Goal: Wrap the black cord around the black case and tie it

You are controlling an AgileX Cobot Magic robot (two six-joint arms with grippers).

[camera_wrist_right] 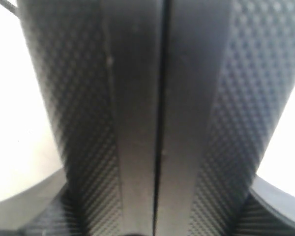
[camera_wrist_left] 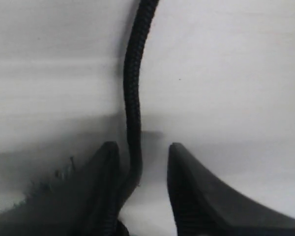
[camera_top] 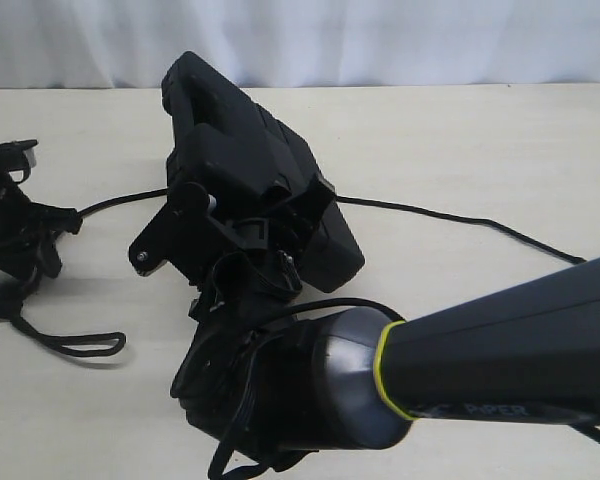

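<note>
- My left pincer (camera_wrist_left: pixel 142 147) stands open, with a clear gap between its fingers.
- The cord (camera_wrist_left: pixel 132 88) runs between those fingers and lies against one of them, apart from the other; nothing pinches it.
- A frayed tuft (camera_wrist_left: pixel 44 194) shows blurred beside that same finger.
- In the exterior view this pincer sits low at the left edge of the bench (camera_top: pixel 460 150), well apart from the case (camera_top: pixel 240 150).
- My right pincer (camera_top: pixel 235 235) is closed on the case, one finger on each flat side.
- The case stands tilted on the middle of the bench, one end raised.
- The cord leaves the left pincer, passes behind the case and trails off across the bench to the right.
- A loop (camera_top: pixel 80 347) of cord lies flat at the near left.
</note>
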